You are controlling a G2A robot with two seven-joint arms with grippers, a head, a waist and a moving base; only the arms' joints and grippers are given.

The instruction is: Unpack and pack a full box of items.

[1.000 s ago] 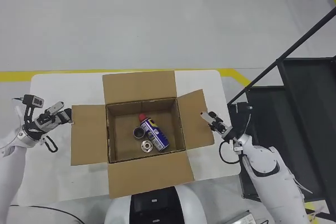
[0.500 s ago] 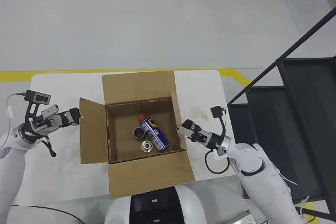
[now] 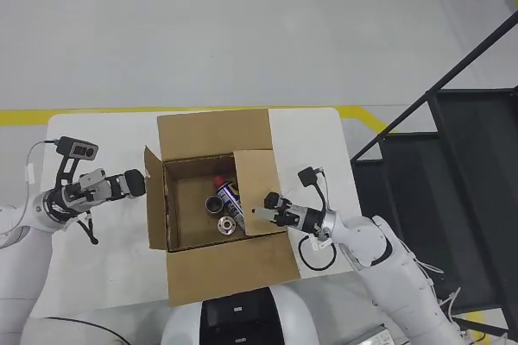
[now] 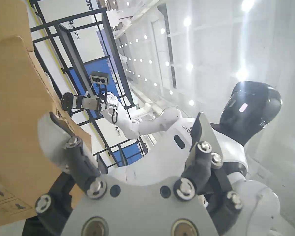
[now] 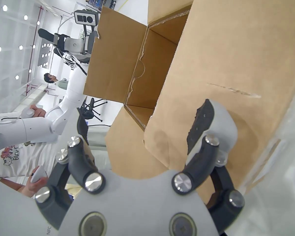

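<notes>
The cardboard box (image 3: 224, 259) stands open in the middle of the white table (image 3: 86, 267). Inside lie a blue spray can (image 3: 230, 198) and two round metal parts (image 3: 214, 205) (image 3: 225, 226). The box's left flap (image 3: 155, 198) (image 4: 14, 99) stands nearly upright, with my left gripper (image 3: 135, 183) (image 4: 127, 128) open against its outer face. The right flap (image 3: 255, 185) (image 5: 223, 62) leans in over the opening. My right gripper (image 3: 268, 211) (image 5: 145, 126) is open and pressed to that flap's outer side. The left gripper (image 5: 49, 37) also appears far off in the right wrist view.
The far flap (image 3: 214, 132) and near flap (image 3: 233, 267) lie spread outward. A black metal stair frame (image 3: 466, 155) stands just right of the table. A yellow floor line (image 3: 69, 114) runs behind the table. Bare table surface lies left of the box.
Both grippers have moved inward to the box. The left flap rose from flat to nearly upright, and the right flap swung up and over the opening.
</notes>
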